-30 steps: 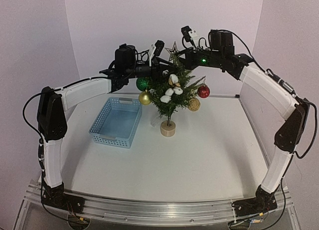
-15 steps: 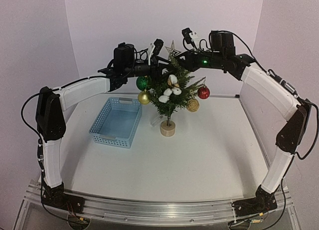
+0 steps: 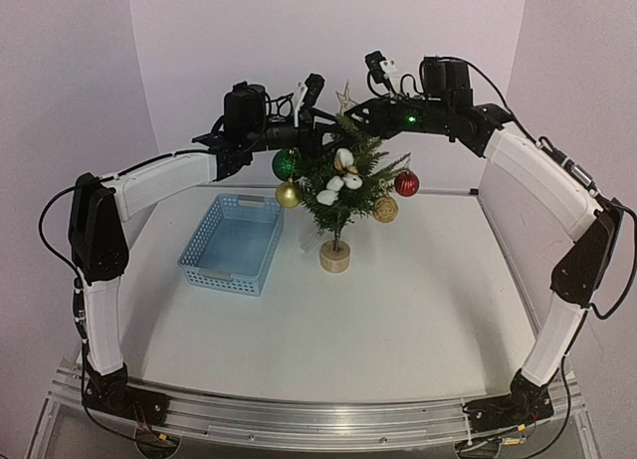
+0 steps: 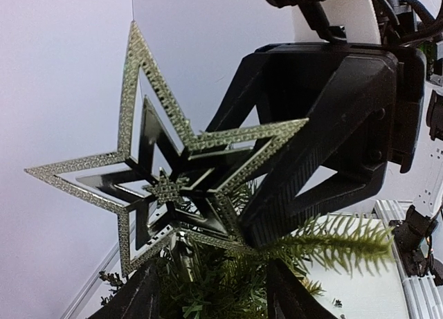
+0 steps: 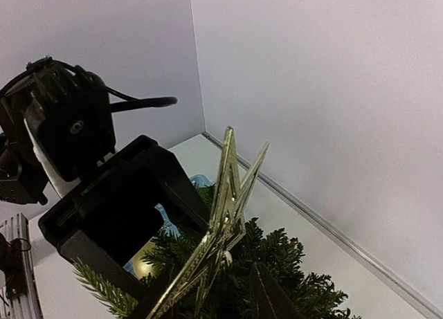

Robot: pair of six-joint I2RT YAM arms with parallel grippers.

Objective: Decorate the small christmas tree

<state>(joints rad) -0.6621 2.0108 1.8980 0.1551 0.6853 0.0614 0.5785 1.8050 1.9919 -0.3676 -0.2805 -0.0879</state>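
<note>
Tree: small christmas tree [image 3: 341,185] upright, near right of blue basket [image 3: 234,242].
Topper: gold star [image 4: 166,187] on treetop.
Left gripper [image 4: 208,302]: jaws parted around treetop needles.
Right gripper [image 5: 211,302]: jaws parted, star's foot between.

Dark green tree [image 3: 338,212], glittery gold star [image 4: 166,189], red bauble [image 3: 406,184], green bauble [image 3: 285,165], blue basket [image 3: 224,270]

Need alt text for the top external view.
A small christmas tree with baubles and a gold star on top stands on the table; the left gripper and right gripper flank its tip. A blue basket sits left of it.
</note>
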